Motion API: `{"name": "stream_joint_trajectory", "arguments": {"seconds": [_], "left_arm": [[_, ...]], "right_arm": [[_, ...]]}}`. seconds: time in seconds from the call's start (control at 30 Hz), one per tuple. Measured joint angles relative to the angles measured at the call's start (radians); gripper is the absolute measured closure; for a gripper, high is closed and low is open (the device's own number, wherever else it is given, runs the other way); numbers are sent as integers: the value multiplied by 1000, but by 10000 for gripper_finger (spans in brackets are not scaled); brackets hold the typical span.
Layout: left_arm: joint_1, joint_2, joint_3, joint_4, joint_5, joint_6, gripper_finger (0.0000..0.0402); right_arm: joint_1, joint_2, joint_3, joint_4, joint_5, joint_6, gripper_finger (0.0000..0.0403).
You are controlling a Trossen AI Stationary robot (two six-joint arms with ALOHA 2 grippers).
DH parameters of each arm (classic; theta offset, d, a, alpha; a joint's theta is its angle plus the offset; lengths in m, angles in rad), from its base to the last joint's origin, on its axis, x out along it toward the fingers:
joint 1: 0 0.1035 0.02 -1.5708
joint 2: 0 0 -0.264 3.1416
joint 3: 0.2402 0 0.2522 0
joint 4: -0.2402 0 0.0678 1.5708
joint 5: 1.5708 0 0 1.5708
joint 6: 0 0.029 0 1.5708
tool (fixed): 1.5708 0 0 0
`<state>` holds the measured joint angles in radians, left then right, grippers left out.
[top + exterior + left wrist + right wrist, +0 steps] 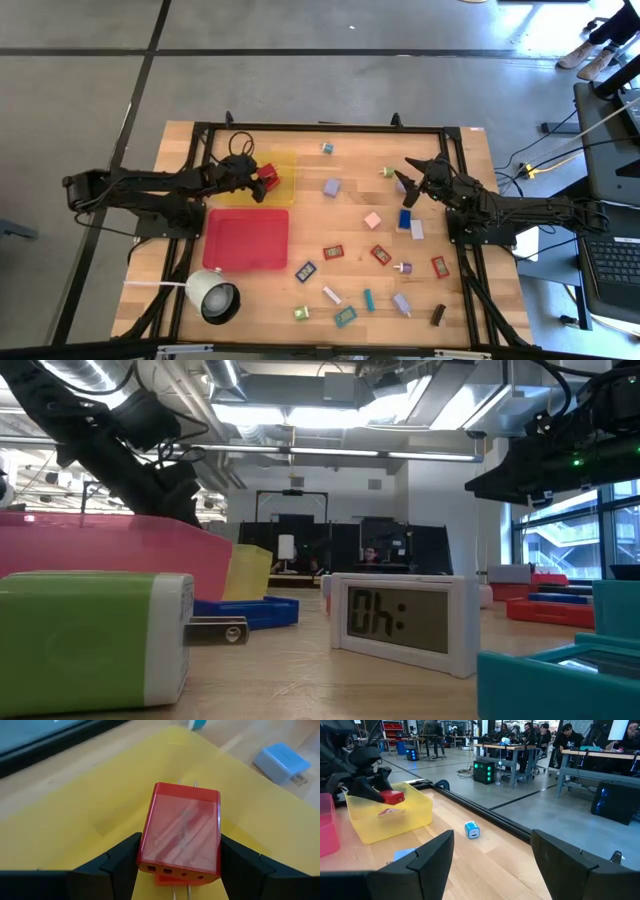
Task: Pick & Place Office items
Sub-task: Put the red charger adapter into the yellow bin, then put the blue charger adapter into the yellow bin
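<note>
The left gripper (180, 870) holds a red block (267, 174) over the yellow tray (285, 160), with one red piece already inside. Farther from the yellow tray, about twenty small pieces (380, 254) wait on the table. Farthest, the right gripper (408, 180) hangs open, empty.

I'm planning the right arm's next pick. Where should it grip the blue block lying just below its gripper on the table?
Probably from straight above, fingers across the two long sides of the blue block. It lies flat and looks longer than wide, so the narrow span suits the open right gripper. A white piece sits close at its lower right corner, so keep clear of that end.
</note>
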<state>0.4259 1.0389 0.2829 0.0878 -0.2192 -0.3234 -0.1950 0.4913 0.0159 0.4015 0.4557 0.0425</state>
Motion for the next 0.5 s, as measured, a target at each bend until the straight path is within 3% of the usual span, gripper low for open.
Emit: {"name": "stream_joint_trajectory", "arguments": {"seconds": [0.23,0.5], "left_arm": [[0,0,0,-2,-14,4,170],[0,0,0,-2,-34,3,135]], "right_arm": [[0,0,0,0,0,0,133],[0,0,0,0,0,0,133]]}}
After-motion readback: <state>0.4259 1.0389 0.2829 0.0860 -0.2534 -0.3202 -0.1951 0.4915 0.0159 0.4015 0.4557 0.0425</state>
